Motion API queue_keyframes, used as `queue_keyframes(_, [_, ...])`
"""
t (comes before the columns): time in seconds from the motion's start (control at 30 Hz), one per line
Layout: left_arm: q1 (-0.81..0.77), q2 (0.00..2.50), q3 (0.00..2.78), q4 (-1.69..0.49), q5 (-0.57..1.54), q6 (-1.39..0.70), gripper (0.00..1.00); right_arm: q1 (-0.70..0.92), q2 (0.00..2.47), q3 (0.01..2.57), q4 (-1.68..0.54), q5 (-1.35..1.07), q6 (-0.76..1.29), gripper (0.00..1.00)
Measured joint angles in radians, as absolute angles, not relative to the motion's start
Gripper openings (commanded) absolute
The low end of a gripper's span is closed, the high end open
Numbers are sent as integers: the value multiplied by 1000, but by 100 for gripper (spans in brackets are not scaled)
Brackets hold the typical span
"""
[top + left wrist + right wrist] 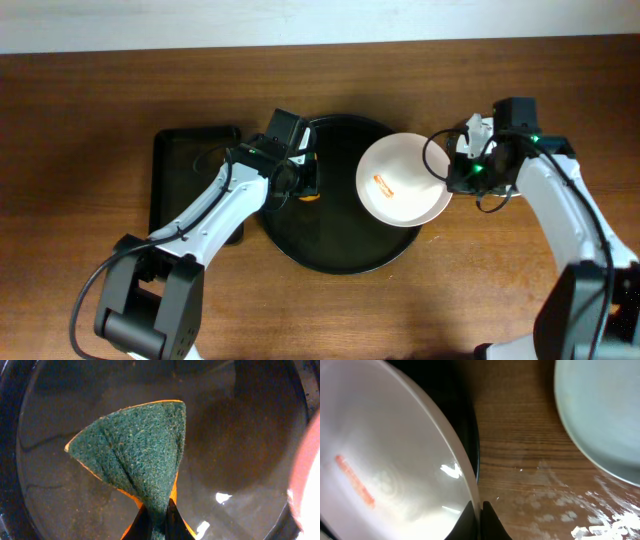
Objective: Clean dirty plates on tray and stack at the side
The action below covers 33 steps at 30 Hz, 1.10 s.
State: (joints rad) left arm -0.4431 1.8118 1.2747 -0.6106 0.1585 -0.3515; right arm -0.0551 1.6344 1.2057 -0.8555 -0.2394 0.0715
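Two plates show, and a third cannot be found in any view. The round shallow white plate (403,180) lies ahead and to the left of the right pincer (455,172), which has its near rim nipped between both fingers, the jaws drawn in to little more than the rim's thickness. From that grip the plate spreads away over the large round black tray with a raised rim (330,250), and its gripped edge juts past the tray's rim on the pincer's side. One short orange smear (354,481) marks the plate's floor, ahead and to the left in the wrist view. The round pale grey-green plate (600,405) sits on the brown wooden table (520,460), ahead and off to the other side of this pincer, clear of the tray and of the white plate. White flecks (600,510) speckle the wood just beside the fingers. The left pincer (305,182) is closed tight on one green scouring pad with an orange backing (135,450), pinched across its middle so that it fans out ahead of the fingertips over the tray's dark floor; whether the pad touches that floor cannot be told. One smaller rectangular black tray (185,165) lies behind this pincer, alongside its arm.
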Motion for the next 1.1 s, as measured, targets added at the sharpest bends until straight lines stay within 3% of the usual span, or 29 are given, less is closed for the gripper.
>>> queue_keyframes(0.2, [-443,1812,1275,-622,247,-156,0,260,1604,1206,-919,218,315,4])
queue_keyframes(0.3, [-443,1812,1275,-625,231,-123,0,345,1604,1206,-914,289,376,4])
queue_keyframes(0.43, [-443,1823,1275,-611,282,-112,0,353,1604,1206,-912,321,405,4])
queue_keyframes(0.53, [-442,1826,1276,-500,546,-121,0,353,1604,1206,-913,325,413,4])
queue_keyframes(0.63, [-461,1829,1276,-465,665,-192,0,353,1604,1206,-944,324,478,4])
queue_keyframes(0.87, [-556,1962,1279,-348,696,-304,0,343,1604,1186,-985,231,596,4])
queue_keyframes(1.1, [-597,1967,1279,-384,696,-215,0,329,1604,1159,-984,219,621,4])
